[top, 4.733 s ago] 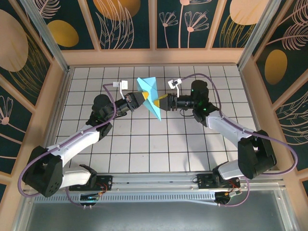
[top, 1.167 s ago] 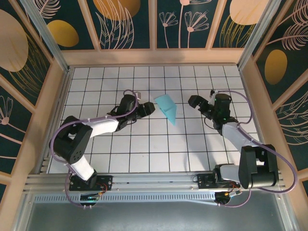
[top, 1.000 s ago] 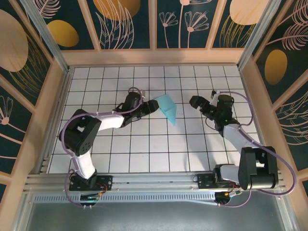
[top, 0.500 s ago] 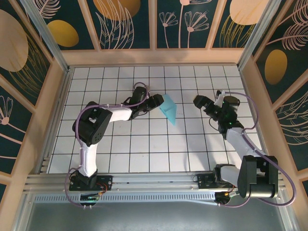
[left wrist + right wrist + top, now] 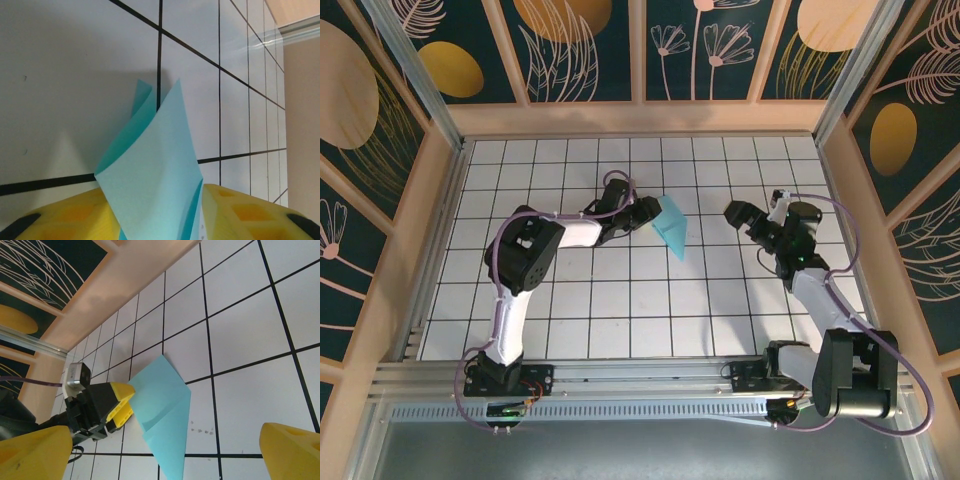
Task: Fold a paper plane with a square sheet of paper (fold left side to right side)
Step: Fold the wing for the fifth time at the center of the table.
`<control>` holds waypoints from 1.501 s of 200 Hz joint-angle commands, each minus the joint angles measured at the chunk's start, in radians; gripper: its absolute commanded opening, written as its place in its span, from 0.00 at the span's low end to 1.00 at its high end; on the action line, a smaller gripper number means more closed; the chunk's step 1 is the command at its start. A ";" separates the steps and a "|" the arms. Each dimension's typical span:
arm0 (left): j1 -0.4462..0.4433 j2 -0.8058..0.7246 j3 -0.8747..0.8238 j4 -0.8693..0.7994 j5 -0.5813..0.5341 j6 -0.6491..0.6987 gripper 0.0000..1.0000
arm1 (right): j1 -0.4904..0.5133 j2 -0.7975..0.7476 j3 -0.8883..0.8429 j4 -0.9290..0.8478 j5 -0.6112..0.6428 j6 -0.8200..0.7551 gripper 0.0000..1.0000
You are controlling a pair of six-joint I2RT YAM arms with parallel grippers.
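Observation:
The light-blue sheet of paper, folded into a pointed dart shape, lies on the grid near the middle of the table. My left gripper is at its left edge. In the left wrist view a raised flap of the paper curls up between my left gripper's yellow fingers, which stand partly closed and still apart. My right gripper hangs wide open to the right of the paper, clear of it. The right wrist view looks across at the paper and the left gripper.
Wooden walls ring the white grid table. The left arm is bent back over the table's left half, and the right arm runs along the right side.
The left gripper has slid right to the paper's left edge and opened its jaws, and is now closing them around the raised flap. The right gripper has drawn back to the right.

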 commanded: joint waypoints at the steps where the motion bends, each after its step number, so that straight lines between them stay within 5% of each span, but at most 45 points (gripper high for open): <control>1: -0.005 0.030 0.038 0.004 0.016 -0.005 0.38 | -0.014 -0.029 -0.019 -0.004 -0.021 -0.025 0.96; 56: -0.005 -0.033 -0.002 0.043 0.012 0.086 0.00 | -0.046 -0.023 -0.008 0.008 -0.129 -0.054 0.93; 127: -0.004 -0.463 -0.326 0.091 0.137 0.386 0.00 | -0.033 0.122 0.064 0.073 -0.468 -0.136 0.90; 187: -0.002 -0.799 -0.540 0.126 0.261 0.442 0.00 | 0.187 0.279 0.102 0.271 -0.590 -0.135 0.87; 300: -0.002 -0.883 -0.635 0.169 0.253 0.380 0.00 | 0.403 0.480 0.234 0.286 -0.645 -0.134 0.72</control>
